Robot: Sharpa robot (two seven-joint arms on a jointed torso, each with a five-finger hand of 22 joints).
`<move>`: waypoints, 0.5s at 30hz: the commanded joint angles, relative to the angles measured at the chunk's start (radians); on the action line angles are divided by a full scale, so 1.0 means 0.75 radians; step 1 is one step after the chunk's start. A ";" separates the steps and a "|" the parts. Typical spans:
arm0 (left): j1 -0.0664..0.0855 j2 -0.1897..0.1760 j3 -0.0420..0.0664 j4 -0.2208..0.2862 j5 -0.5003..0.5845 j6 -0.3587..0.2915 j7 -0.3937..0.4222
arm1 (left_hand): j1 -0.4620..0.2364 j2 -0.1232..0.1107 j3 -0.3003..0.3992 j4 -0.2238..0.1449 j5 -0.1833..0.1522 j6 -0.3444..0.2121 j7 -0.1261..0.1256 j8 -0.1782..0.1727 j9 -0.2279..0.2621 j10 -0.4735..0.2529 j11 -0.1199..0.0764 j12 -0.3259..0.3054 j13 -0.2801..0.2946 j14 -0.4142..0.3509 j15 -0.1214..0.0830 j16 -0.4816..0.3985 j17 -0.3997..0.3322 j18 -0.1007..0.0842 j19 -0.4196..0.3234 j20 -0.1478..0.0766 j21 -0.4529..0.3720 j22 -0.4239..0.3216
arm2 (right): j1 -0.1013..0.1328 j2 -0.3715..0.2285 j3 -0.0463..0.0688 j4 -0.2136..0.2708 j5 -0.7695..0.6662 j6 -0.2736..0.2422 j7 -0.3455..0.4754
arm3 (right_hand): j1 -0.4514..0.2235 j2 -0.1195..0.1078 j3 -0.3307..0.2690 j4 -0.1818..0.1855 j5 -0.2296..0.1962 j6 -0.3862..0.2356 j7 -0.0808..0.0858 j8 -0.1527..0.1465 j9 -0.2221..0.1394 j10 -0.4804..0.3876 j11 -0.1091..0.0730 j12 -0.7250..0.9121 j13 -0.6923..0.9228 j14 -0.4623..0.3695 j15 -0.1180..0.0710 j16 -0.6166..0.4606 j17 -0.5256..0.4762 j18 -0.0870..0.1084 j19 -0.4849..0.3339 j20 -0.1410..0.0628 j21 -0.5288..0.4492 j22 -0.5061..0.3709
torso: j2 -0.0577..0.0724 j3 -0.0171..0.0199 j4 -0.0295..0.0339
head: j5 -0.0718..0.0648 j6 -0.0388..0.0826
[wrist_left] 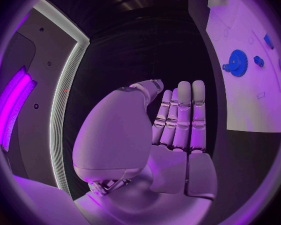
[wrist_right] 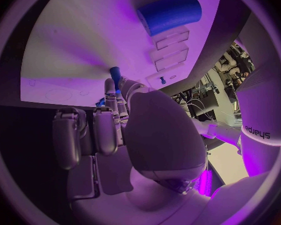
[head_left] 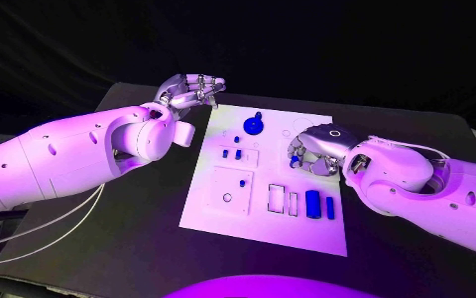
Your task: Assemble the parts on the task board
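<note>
White task board [head_left: 248, 226] lies at the table's centre. Toward its near edge, around five o'clock, a blue cylinder [head_left: 312, 204] lies beside a smaller blue bar [head_left: 329, 206]. At three o'clock the right hand [head_left: 316, 152] hovers over the board, fingers curled down around a small blue part [wrist_right: 115, 76]; whether it grips it, I cannot tell. Farther, at twelve o'clock, sits a blue gear [head_left: 254, 125]. At eleven o'clock, off the board's corner, the left hand [head_left: 188, 91] hovers, fingers straight and empty.

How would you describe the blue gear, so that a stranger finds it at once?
Look at the white board in the middle of the black table. Near its far edge, close to the left hand, lies the blue gear. It is round and toothed; the other blue pieces are small or bar-shaped.
</note>
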State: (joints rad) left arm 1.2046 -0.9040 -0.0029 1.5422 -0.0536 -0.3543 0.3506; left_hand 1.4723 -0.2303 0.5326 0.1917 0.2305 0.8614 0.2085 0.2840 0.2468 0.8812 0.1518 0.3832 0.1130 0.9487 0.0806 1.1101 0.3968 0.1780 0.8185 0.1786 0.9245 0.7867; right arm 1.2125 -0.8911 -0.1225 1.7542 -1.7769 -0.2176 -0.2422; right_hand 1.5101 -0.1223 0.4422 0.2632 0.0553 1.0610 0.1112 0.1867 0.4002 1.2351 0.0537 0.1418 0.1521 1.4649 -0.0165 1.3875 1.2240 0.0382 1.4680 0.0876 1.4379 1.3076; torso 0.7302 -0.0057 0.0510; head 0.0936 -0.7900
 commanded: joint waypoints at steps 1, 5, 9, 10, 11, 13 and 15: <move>0.002 0.002 0.001 0.002 0.005 0.008 0.005 | -0.008 0.001 0.006 0.004 0.004 0.011 -0.003 0.001 0.002 -0.007 0.001 0.007 -0.001 -0.009 0.001 -0.007 -0.002 0.008 0.007 -0.002 -0.005 -0.001 | -0.001 -0.003 0.000 0.010 -0.029 -0.053 -0.015 | 0.005 0.015 0.011 -0.003 0.003 0.014 -0.004 0.032 0.037 0.009 -0.003 -0.005 -0.002 0.054 -0.011 0.007 0.002 -0.013 0.070 -0.008 0.008 0.281 | 0.000 -0.0003 -0.0001 | 0.001 0.000; 0.002 0.003 0.001 0.000 0.005 0.008 0.004 | -0.008 0.001 0.006 0.004 0.004 0.011 -0.003 0.001 0.002 -0.007 0.001 0.007 -0.001 -0.009 0.001 -0.007 -0.002 0.008 0.007 -0.002 -0.005 -0.001 | -0.001 -0.017 0.001 0.033 -0.029 -0.092 -0.017 | -0.007 -0.012 0.058 -0.026 0.017 0.005 0.004 0.042 0.053 0.013 0.000 -0.021 -0.004 0.054 -0.009 0.008 0.002 -0.013 0.070 -0.009 0.009 0.282 | -0.001 0.0002 0.0002 | 0.001 0.001; 0.001 0.006 0.001 -0.005 0.005 0.007 0.003 | -0.007 0.003 0.008 0.004 0.004 0.011 -0.003 0.001 0.003 -0.008 0.001 0.008 -0.002 -0.008 0.000 -0.007 -0.003 0.008 0.008 -0.002 -0.006 -0.002 | 0.004 -0.036 0.004 0.072 -0.015 -0.136 -0.014 | -0.018 -0.031 0.082 -0.038 0.022 0.002 0.009 0.047 0.061 0.016 0.002 -0.029 -0.005 0.054 -0.006 0.009 0.002 -0.014 0.072 -0.007 0.013 0.285 | -0.004 -0.0005 -0.0006 | 0.001 0.002; 0.001 0.007 0.001 -0.006 0.005 0.007 0.003 | -0.007 0.003 0.008 0.003 0.004 0.011 -0.003 0.001 0.003 -0.008 0.001 0.008 -0.002 -0.008 0.000 -0.007 -0.003 0.009 0.008 -0.002 -0.006 -0.002 | 0.006 -0.042 0.005 0.087 -0.009 -0.150 -0.012 | -0.018 -0.031 0.083 -0.039 0.022 0.002 0.009 0.047 0.062 0.016 0.002 -0.029 -0.005 0.054 -0.006 0.010 0.003 -0.014 0.072 -0.007 0.013 0.285 | -0.004 -0.0009 -0.0007 | 0.001 0.003; 0.001 0.008 0.001 -0.008 0.005 0.007 0.003 | -0.007 0.003 0.008 0.003 0.004 0.011 -0.003 0.001 0.003 -0.008 0.001 0.008 -0.002 -0.008 0.000 -0.007 -0.003 0.009 0.008 -0.002 -0.006 -0.002 | 0.008 -0.046 0.007 0.099 -0.005 -0.161 -0.010 | -0.021 -0.035 0.089 -0.042 0.025 0.001 0.010 0.049 0.064 0.017 0.003 -0.031 -0.005 0.054 -0.006 0.010 0.003 -0.014 0.072 -0.007 0.013 0.285 | -0.003 -0.0010 -0.0001 | 0.002 0.004; 0.001 0.010 0.001 -0.011 0.005 0.007 0.002 | -0.007 0.003 0.008 0.003 0.004 0.011 -0.003 0.001 0.003 -0.008 0.001 0.008 -0.002 -0.008 0.000 -0.007 -0.003 0.009 0.008 -0.002 -0.006 -0.002 | 0.013 -0.055 0.010 0.130 0.008 -0.189 -0.003 | -0.024 -0.041 0.098 -0.048 0.029 0.002 0.011 0.051 0.067 0.019 0.003 -0.033 -0.004 0.054 -0.006 0.011 0.004 -0.015 0.073 -0.007 0.015 0.286 | -0.002 -0.0006 0.0001 | 0.002 0.005; 0.001 0.012 0.001 -0.014 0.005 0.008 0.002 | -0.007 0.003 0.008 0.003 0.004 0.011 -0.003 0.001 0.003 -0.008 0.001 0.008 -0.002 -0.008 0.000 -0.007 -0.003 0.009 0.008 -0.002 -0.006 -0.002 | 0.016 -0.059 0.012 0.155 0.019 -0.208 0.003 | -0.024 -0.041 0.098 -0.048 0.029 0.002 0.011 0.051 0.067 0.019 0.003 -0.033 -0.004 0.054 -0.006 0.011 0.004 -0.015 0.073 -0.007 0.015 0.286 | -0.003 -0.0005 -0.0004 | 0.005 0.005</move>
State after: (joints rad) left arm 1.2046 -0.8976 -0.0029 1.5315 -0.0536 -0.3544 0.3482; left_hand 1.4723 -0.2303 0.5326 0.1917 0.2305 0.8650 0.2049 0.2840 0.2475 0.8812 0.1518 0.3832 0.1131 0.9488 0.0806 1.1101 0.3955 0.1780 0.8184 0.1786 0.9245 0.7868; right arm 1.2245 -0.9345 -0.1134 1.8612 -1.7722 -0.3157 -0.2478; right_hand 1.4952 -0.1484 0.5145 0.2237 0.0739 1.0614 0.1109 0.1894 0.3999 1.2409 0.0563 0.1205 0.1489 1.4649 -0.0165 1.3912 1.2261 0.0381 1.4680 0.0876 1.4462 1.3074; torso 0.7278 -0.0058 0.0509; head 0.0955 -0.7869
